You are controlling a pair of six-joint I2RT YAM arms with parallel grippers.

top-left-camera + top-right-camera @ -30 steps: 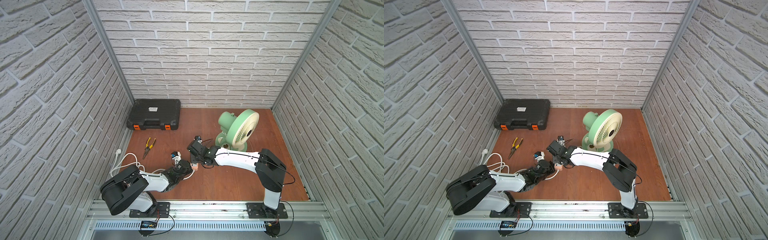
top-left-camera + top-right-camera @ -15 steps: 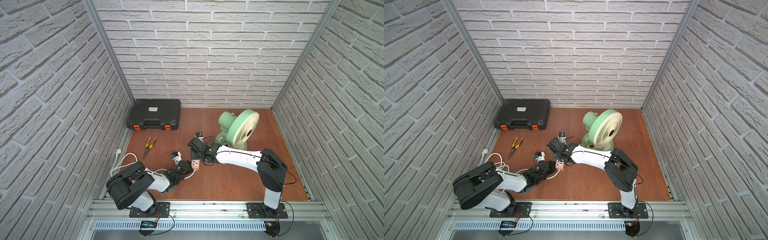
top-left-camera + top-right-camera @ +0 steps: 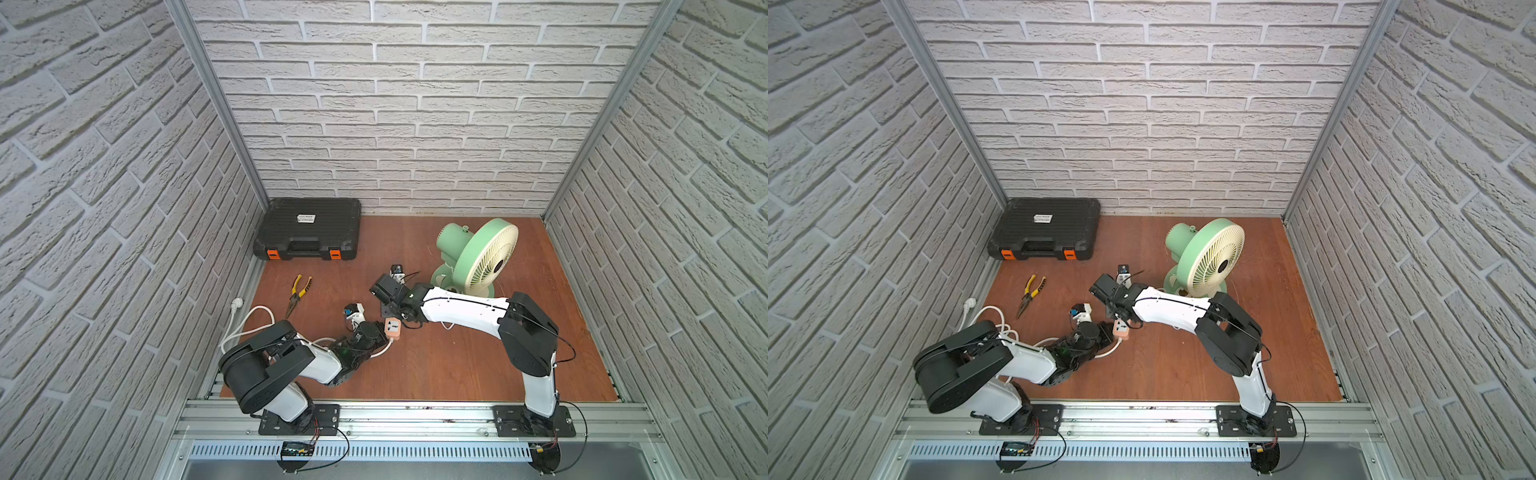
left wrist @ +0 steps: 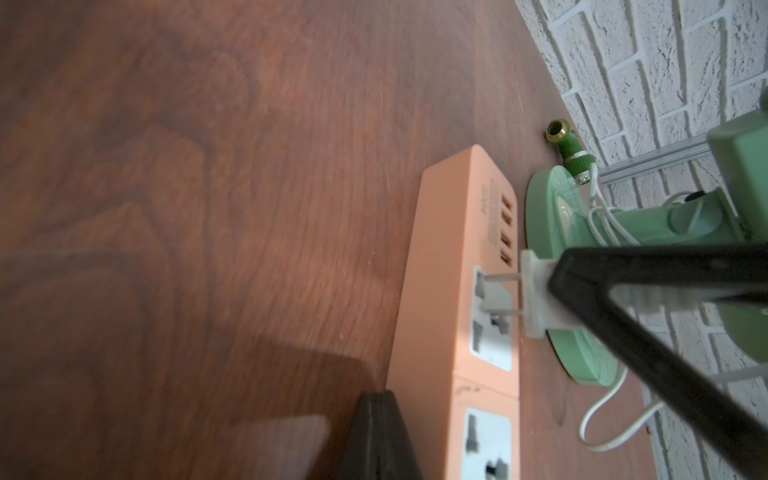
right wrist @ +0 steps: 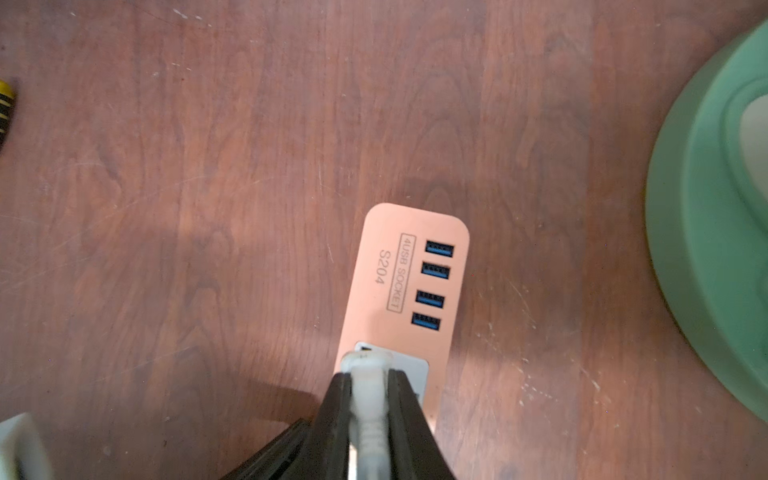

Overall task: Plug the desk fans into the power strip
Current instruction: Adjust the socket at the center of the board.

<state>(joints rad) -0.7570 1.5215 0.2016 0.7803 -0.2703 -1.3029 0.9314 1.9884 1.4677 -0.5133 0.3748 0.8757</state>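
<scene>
A shut black toolcase (image 3: 307, 235) (image 3: 1044, 235) with two orange latches sits in the back left corner of the reddish wood counter (image 3: 436, 370), against the white brick wall (image 3: 395, 124); yellow-handled needle-nose pliers (image 3: 300, 289) (image 3: 1032, 293) lie in front of it, apart, nose toward the front; the left wrist view shows a small green elbow fitting (image 4: 566, 146) with a brass mouth; an aluminium rail (image 3: 415, 415) edges the front.

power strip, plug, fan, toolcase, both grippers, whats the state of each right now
power strip: flat, face up, spare socket empty
plug: prongs at the socket by the USB ports, mostly exposed, not seated
desk fan: upright on its base
toolcase: closed
right gripper: shut on plug
left gripper: shut, beside the power strip
</scene>
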